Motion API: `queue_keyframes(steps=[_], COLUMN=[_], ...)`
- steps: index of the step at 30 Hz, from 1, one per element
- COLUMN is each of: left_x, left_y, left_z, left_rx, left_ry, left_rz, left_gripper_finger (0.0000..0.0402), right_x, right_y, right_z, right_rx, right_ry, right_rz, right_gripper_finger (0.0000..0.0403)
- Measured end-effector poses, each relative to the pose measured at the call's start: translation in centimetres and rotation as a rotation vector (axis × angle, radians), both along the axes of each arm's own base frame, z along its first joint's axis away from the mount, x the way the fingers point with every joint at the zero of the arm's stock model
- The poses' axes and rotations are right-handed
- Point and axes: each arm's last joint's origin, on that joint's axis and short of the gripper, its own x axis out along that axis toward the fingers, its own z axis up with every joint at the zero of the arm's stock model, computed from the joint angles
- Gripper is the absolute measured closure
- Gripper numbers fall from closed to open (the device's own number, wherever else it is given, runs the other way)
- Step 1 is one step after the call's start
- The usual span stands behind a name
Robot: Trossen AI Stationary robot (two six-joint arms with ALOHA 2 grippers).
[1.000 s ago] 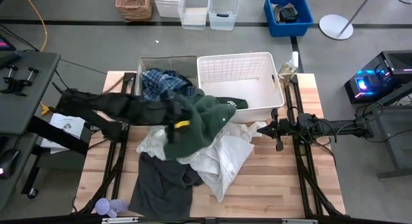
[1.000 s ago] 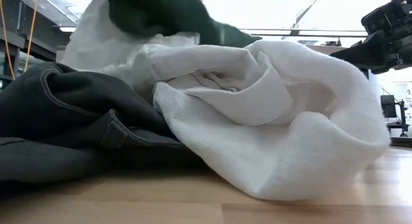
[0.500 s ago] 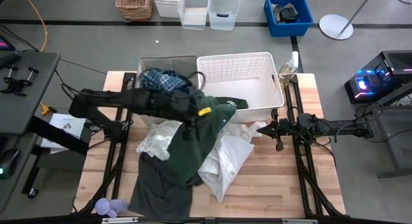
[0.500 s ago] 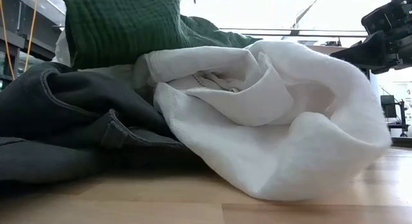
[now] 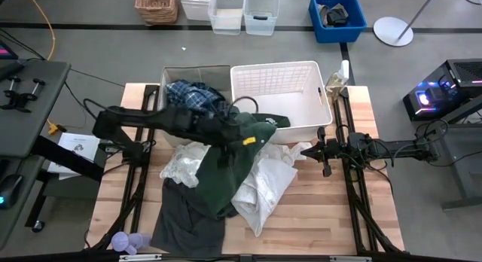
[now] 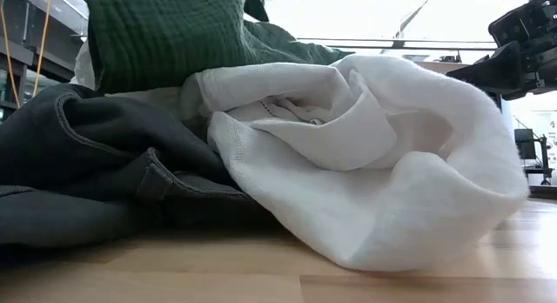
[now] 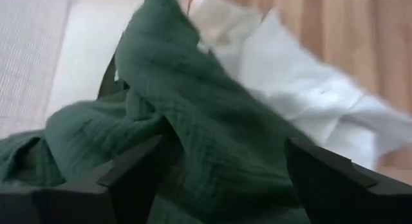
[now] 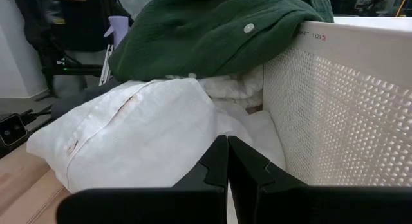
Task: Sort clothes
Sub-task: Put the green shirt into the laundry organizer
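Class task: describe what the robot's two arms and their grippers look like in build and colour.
Both arms are dark, jointed and slim. The left gripper carries a small yellow marking near its wrist. The right gripper has two flat, black, angular fingers; black cables trail behind that arm.

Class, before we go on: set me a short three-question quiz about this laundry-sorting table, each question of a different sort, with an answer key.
1. True or false: the white basket already holds a heap of shirts.
2. Which garment is the left claw at? A) dark green top B) dark grey garment C) plaid shirt
3. Fill in: the right claw waits at the table's right side with its fingers ____.

Key:
1. False; its inside looks bare, only the green top's edge drapes over its rim.
2. A; the wrist view shows green fabric between its spread fingers, grip not confirmable.
3. Shut, holding nothing.
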Motion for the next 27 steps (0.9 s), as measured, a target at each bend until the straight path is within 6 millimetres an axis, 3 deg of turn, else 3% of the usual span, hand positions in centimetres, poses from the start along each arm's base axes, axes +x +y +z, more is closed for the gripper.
queue_keyframes(steps=[5,7,9,12,13,15,18,22,25,27], left_x=[1.9,2.2,2.5,3.1,3.4,3.8,4.3,4.5,3.4,2.6], left_y=[-0.1,-0.3,-0.4,-0.5,-0.6,-0.6,0.7,3.9,6.7,8.8], left_z=[-4.2,-5.3,-6.1,-5.9,-4.8,-1.1,5.5,12.9,16.9,18.3], left_rx=[0.018,0.078,0.164,0.157,0.145,0.160,0.291,0.497,0.662,0.728], left_ry=[0.184,0.235,0.273,0.257,0.197,-0.003,-0.331,-0.763,-1.077,-1.228], left_rz=[0.047,0.071,0.064,0.037,0.019,-0.012,-0.030,0.023,0.126,0.203], left_gripper_finger=[0.0092,0.0110,0.0160,0.0300,0.0348,0.0380,0.0394,0.0397,0.0399,0.0399], right_x=[0.0,0.0,0.0,0.0,0.0,0.0,0.0,0.0,0.0,0.0], right_y=[0.0,0.0,0.0,0.0,0.0,0.0,0.0,0.0,0.0,0.0], right_z=[0.0,0.0,0.0,0.0,0.0,0.0,0.0,0.0,0.0,0.0], right_rx=[0.000,0.000,0.000,0.000,0.000,0.000,0.000,0.000,0.000,0.000], right_ry=[0.000,0.000,0.000,0.000,0.000,0.001,0.000,0.000,0.000,0.000], right_rz=[0.000,0.000,0.000,0.000,0.000,0.000,0.000,0.000,0.000,0.000], right_gripper_finger=[0.0402,0.0402,0.0402,0.0402,0.0402,0.0402,0.0402,0.0402,0.0402,0.0402])
